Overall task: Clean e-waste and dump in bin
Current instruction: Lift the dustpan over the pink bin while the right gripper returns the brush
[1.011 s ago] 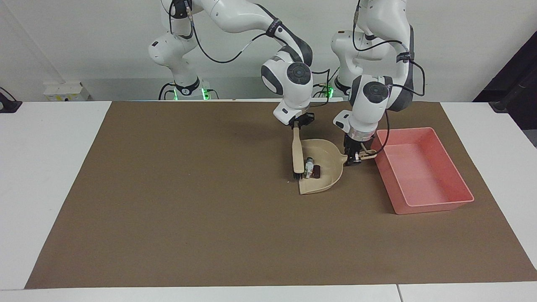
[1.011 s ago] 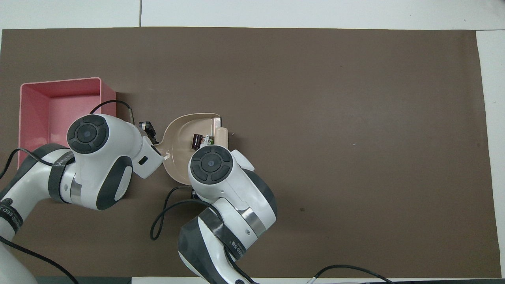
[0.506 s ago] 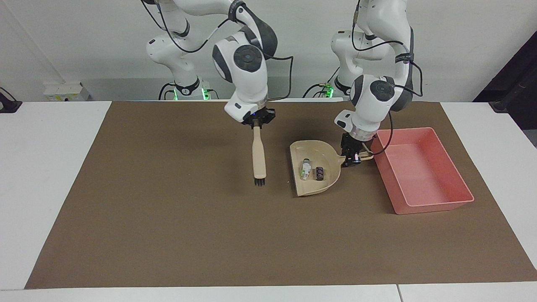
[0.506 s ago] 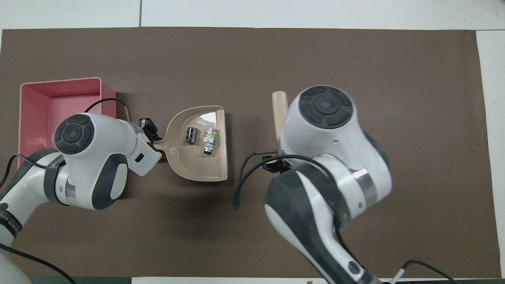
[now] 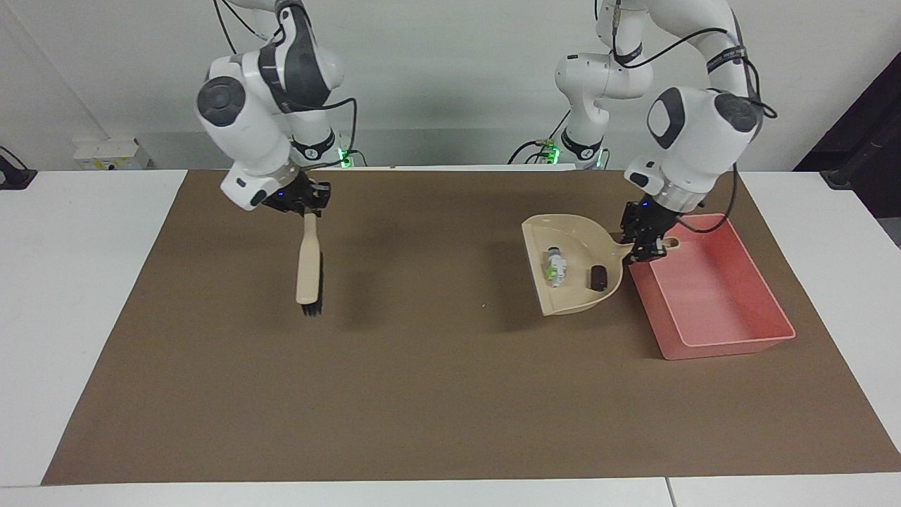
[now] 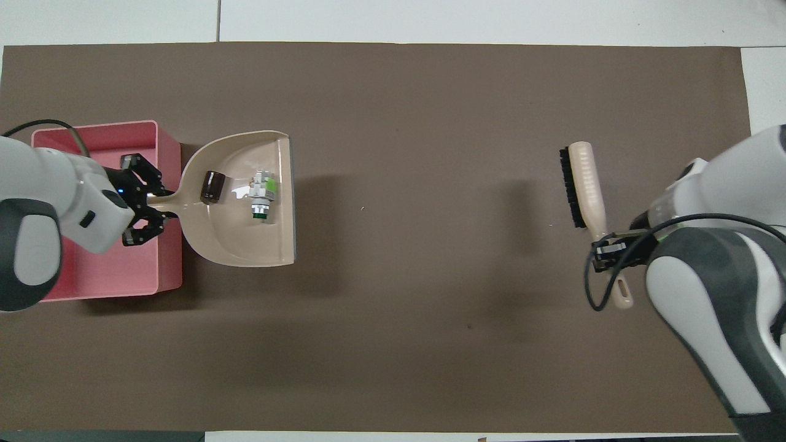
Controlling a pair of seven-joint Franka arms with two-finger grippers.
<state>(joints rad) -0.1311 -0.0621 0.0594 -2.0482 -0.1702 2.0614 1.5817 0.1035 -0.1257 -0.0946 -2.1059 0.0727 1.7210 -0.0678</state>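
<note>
My left gripper (image 5: pixel 645 243) is shut on the handle of a beige dustpan (image 5: pixel 571 282) and holds it in the air, beside the pink bin (image 5: pixel 711 299); the handle end is over the bin's rim. Both e-waste pieces lie in the pan: a white one with a green mark (image 5: pixel 556 268) and a dark brown one (image 5: pixel 598 277). In the overhead view the gripper (image 6: pixel 152 205), pan (image 6: pixel 245 242), white piece (image 6: pixel 262 195), dark piece (image 6: pixel 213 186) and bin (image 6: pixel 110 273) all show. My right gripper (image 5: pixel 308 210) is shut on a beige brush (image 5: pixel 307 264), held over the mat toward the right arm's end.
A brown mat (image 5: pixel 422 394) covers most of the white table. The brush (image 6: pixel 586 187) hangs bristles down from the right gripper (image 6: pixel 609 247), its shadow on the mat. A tiny speck (image 5: pixel 483 305) lies on the mat.
My right arm has lifted the brush out of the pan and swung it toward its own end. My left arm has raised the pan with both pieces and carried it to the bin.
</note>
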